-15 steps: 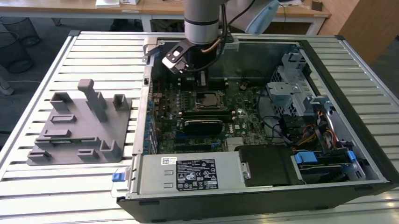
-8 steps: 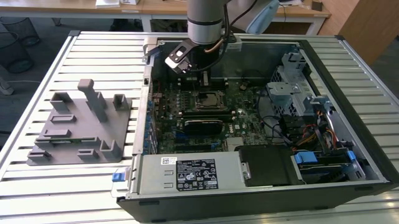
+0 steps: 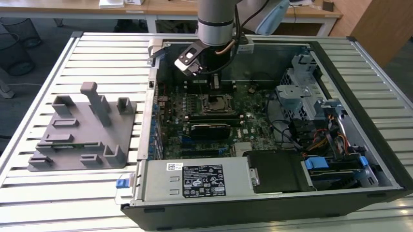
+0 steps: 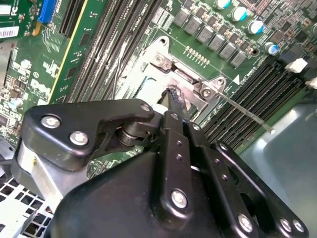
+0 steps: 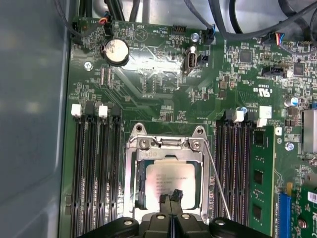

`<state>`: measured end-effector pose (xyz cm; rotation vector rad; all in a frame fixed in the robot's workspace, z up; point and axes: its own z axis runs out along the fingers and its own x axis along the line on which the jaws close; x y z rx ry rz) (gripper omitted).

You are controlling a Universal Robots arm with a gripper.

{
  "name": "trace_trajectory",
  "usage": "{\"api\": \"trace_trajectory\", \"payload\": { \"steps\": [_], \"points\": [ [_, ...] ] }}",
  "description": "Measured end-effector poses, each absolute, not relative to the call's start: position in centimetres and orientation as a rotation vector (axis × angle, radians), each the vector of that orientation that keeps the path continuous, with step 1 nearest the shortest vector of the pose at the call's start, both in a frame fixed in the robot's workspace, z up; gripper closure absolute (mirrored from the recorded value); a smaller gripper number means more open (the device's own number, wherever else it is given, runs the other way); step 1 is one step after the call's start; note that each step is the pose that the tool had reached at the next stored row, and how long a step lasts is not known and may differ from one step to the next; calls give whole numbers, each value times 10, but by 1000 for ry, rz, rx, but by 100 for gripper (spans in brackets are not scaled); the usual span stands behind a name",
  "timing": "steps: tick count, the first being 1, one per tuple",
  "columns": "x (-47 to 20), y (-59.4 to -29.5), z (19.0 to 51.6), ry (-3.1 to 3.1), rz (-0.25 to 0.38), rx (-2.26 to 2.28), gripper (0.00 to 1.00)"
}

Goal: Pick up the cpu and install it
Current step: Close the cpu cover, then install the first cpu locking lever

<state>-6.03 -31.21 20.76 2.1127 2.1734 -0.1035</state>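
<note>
The cpu (image 5: 168,179), a flat square chip with a silver-grey top, lies flat inside the motherboard's socket frame (image 5: 132,183). My gripper (image 5: 172,197) hangs directly over it, its two black fingertips pressed together at the chip's near edge with nothing between them. I cannot tell whether the tips touch the chip. In the second wrist view the fingertips (image 4: 174,99) point down at the socket, beside a pale patch of the cpu (image 4: 147,91). In the exterior view the gripper (image 3: 216,87) is inside the open computer case, just above the socket (image 3: 216,103).
The thin socket lever (image 5: 218,188) stands free beside the frame. Memory slots (image 5: 96,173) flank the socket, and one green memory stick (image 5: 260,183) is seated. The case also holds a drive cage (image 3: 308,94), cables and a power supply (image 3: 193,180). A grey fixture (image 3: 84,130) sits at the exterior view's left.
</note>
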Motion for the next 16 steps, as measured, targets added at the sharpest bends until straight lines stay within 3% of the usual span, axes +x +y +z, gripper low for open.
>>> {"api": "trace_trajectory", "payload": {
  "steps": [16],
  "points": [
    [-59, -312, 228, 2173, -104, 2113, 89]
  ]
}}
